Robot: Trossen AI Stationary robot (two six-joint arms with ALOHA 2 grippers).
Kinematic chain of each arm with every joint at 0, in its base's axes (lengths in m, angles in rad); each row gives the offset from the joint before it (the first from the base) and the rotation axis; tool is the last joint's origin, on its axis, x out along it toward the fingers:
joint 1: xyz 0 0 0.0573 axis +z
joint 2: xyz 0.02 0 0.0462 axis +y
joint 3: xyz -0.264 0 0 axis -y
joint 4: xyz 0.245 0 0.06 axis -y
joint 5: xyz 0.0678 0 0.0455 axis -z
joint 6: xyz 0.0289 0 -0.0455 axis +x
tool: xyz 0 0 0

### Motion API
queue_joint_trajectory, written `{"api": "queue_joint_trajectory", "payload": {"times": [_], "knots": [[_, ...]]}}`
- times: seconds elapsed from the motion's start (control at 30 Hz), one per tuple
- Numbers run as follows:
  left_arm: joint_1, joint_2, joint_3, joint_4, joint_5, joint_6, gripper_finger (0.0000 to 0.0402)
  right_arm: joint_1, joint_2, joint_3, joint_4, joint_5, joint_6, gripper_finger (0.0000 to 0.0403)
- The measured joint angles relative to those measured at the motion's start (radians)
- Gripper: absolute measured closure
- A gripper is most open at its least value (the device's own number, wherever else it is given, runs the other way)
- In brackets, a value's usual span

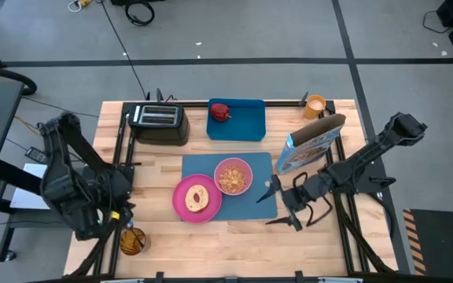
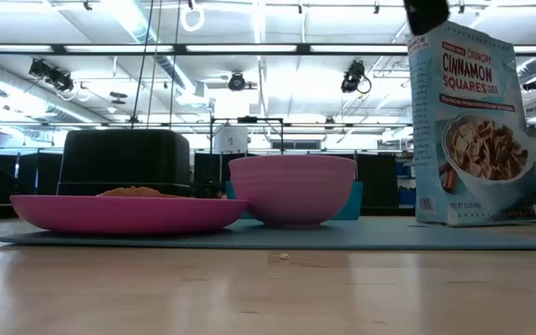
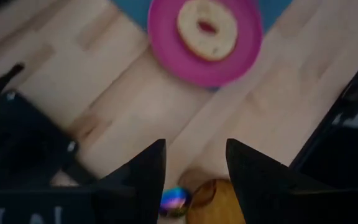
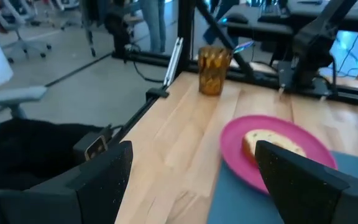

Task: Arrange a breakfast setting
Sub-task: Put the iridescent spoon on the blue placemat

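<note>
Wooden counter (image 1: 234, 232) carries the blue mat (image 1: 230, 189) at its centre, with the pink plate (image 1: 197, 199) and its bagel half (image 1: 197, 197) at seven o'clock on the mat and the pink bowl (image 1: 233, 176) touching at one. At three o'clock the right claw (image 1: 283, 211) hangs spread wide, holding nothing. At eight o'clock the left claw (image 3: 194, 171) hovers parted over an amber glass (image 1: 132, 242).

The pale wooden worktop (image 1: 156, 236) carries a blue mat (image 1: 263, 206) at its middle, a black toaster (image 1: 159, 123) and a smaller blue tray (image 1: 246, 126) along the far edge, an orange cup (image 1: 315, 105) at the far right corner, an upright cereal box (image 1: 309, 144) beside the mat, and an amber glass (image 1: 132, 241) at the near left corner.
</note>
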Motion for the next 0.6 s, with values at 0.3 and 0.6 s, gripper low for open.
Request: {"api": "queue_joint_trajectory", "payload": {"times": [0.3, 0.6], "knots": [[-0.203, -0.173, -0.164, 0.012, 0.059, -0.128, 0.0226, -0.126, 0.001, 0.000, 0.087, -0.036, -0.005, 0.0055], [-0.396, -0.323, -0.319, 0.067, 0.009, -0.121, 0.0226, -0.159, 0.001, 0.000, 0.221, 0.001, 0.030, 0.0055]]}}
